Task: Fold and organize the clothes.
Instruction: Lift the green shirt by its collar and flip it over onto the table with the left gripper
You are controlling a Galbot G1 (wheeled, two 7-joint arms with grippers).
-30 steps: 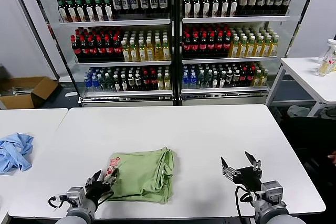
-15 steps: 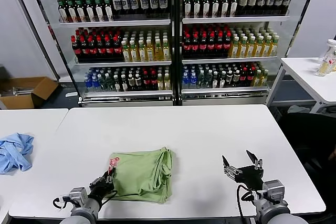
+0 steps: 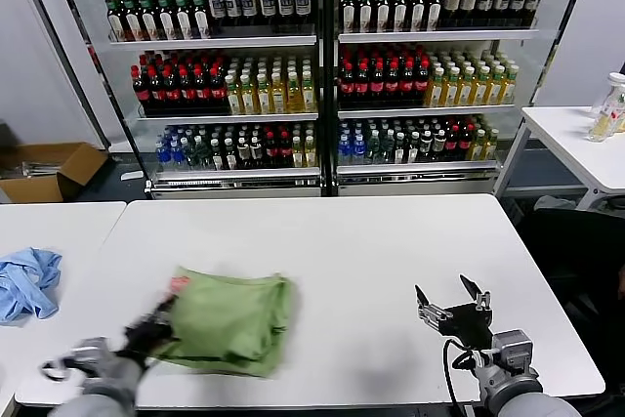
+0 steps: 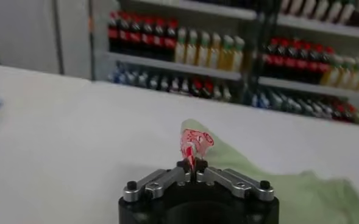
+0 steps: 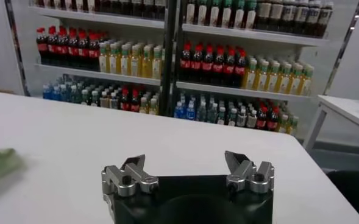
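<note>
Nearest, at the counter's [image 3: 371,241] front left edge: left gripper [image 4: 193,165], jaws pinched fully together on a corner of the polo shirt [image 3: 227,322], the red-and-white print bunched up between the tips. Seen in the left wrist view as a small peak of cloth standing just above the closed jaws, green fabric trailing away behind. At the front right: right gripper [image 3: 451,302], jaws spread wide, holding nothing, hovering over bare counter well apart from the shirt.

Just beyond the left gripper: the shirt itself, lying as a folded green bundle on the counter's front-left part, several layers visible at its near edge, blurred in the head view.

Judged on handling: light, soft, wholly limp, no stiffness to carry a shape. Likely to drape and sag from any single pinch, with folded layers prone to sliding apart or opening if dragged. Probably a thin grip here, catching perhaps only the top layers; easy to lose. Better taken at a corner or seam through the full stack, with a second hold at the opposite corner to keep the fold flat.

Farther left, on a neighbouring surface: a light blue cloth [image 3: 24,282], crumpled, untouched. Farthest back: shelves of bottles [image 3: 322,65].
</note>
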